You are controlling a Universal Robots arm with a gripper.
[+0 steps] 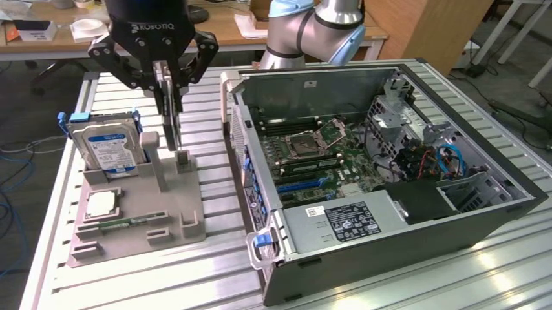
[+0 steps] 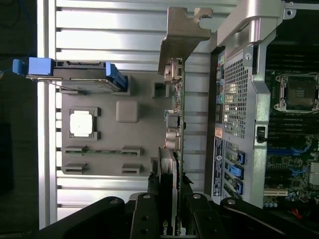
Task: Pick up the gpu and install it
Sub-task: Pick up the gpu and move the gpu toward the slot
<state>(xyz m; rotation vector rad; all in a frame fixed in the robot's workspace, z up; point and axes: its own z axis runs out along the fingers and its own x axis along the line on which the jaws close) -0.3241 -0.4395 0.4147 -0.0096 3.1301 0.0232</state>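
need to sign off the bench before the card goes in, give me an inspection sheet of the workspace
surface: slatted aluminium table, bearing a grey fixture tray and an open computer case
job's things: gpu upright above the tray; cannot tell whether it is clear of its slot; motherboard exposed in the case
clutter: hard drive standing in the tray; processor lying flat and memory stick standing on edge in it
grippers: gripper shut on the gpu's upper part
cables: blue and red cables inside the case; blue cable on the floor
surroundings: wooden desk and wooden cabinet behind the table
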